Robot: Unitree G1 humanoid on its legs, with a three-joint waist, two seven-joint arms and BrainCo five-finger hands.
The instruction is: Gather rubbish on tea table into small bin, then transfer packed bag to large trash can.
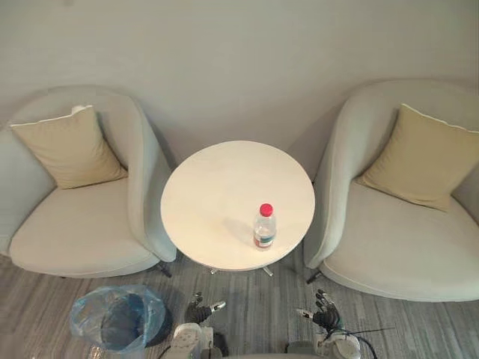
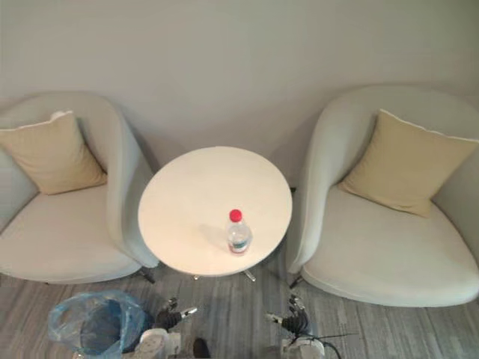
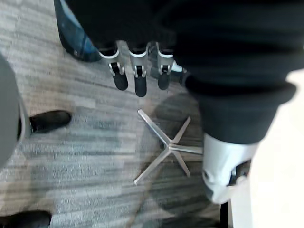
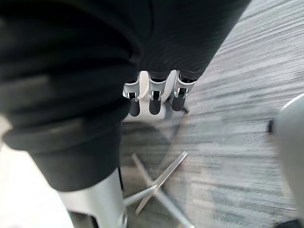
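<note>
Two pale armchairs, one on the left [image 1: 75, 232] and one on the right [image 1: 397, 254], flank a round white table [image 1: 217, 194] against the far wall. Each chair holds a tan cushion, left [image 1: 71, 147] and right [image 1: 419, 157]. On the floor at near left stands the small bin [image 1: 116, 318], lined with a blue bag. A clear bottle [image 1: 263, 226] with a red cap stands upright on the table's near right part. The left hand [image 1: 200, 310] and right hand [image 1: 323, 314] hang low near the table's near edge, fingers straight and apart, holding nothing.
</note>
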